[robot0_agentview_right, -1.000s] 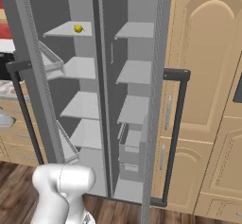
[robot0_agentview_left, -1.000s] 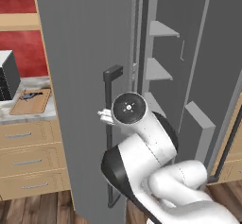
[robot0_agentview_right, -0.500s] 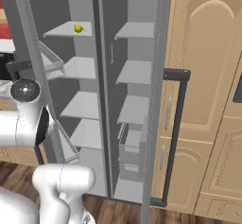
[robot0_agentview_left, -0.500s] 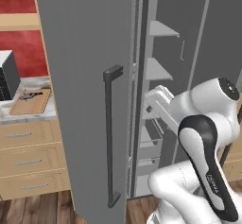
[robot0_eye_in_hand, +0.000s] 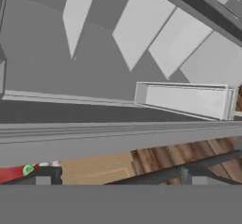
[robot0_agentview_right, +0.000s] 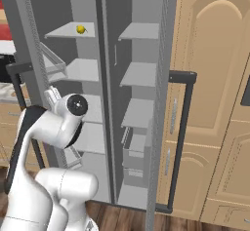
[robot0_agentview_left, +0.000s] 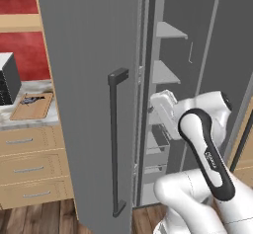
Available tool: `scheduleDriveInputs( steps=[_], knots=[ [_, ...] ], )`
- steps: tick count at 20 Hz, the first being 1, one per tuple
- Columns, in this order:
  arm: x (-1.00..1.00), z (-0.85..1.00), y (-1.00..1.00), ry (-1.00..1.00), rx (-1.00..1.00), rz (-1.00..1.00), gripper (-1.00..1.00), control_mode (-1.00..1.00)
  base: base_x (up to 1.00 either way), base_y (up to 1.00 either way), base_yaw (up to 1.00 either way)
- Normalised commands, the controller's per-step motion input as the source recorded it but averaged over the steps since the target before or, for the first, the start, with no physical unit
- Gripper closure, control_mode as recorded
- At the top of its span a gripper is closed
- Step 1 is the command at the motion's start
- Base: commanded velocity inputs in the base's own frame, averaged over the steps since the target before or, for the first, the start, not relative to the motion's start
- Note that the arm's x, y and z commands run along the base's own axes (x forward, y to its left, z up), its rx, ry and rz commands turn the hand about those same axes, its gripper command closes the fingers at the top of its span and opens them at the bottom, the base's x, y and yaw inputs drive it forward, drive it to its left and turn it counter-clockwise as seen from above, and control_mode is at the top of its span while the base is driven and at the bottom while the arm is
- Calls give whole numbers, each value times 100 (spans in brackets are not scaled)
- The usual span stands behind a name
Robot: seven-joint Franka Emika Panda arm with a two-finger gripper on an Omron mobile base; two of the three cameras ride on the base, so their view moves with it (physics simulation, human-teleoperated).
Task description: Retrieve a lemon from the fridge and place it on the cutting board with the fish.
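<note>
Well off to the gripper's left, on the counter, lies the flat light-brown wooden cutting board (robot0_agentview_left: 31,106) with the slim dark grey-blue fish (robot0_agentview_left: 30,99) on it, waiting for the fruit. The tall matte grey fridge (robot0_agentview_right: 105,10) stands open so the arm can reach in. The two-finger gripper (robot0_eye_in_hand: 121,176) points into it, jaws spread wide and empty. The small bright yellow lemon (robot0_agentview_right: 80,29) rests on a pale upper shelf, well above the gripper.

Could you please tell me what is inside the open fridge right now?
Inside the fridge, the lemon sits on the top left shelf. The other visible shelves look bare. The robot arm hides part of the lower left.
</note>
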Motion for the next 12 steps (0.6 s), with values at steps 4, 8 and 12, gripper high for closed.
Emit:
scheduleDriveInputs(
  steps=[4, 8, 12],
  knots=[
    [54, -19, -18, 0, 10, 3, -100, -100, 0, 0, 0],
    [56, -10, 0, 0, 7, 6, -100, -100, 0, 0, 0],
    [49, -11, 11, 0, 4, 3, -100, -100, 0, 0, 0]
  ],
)
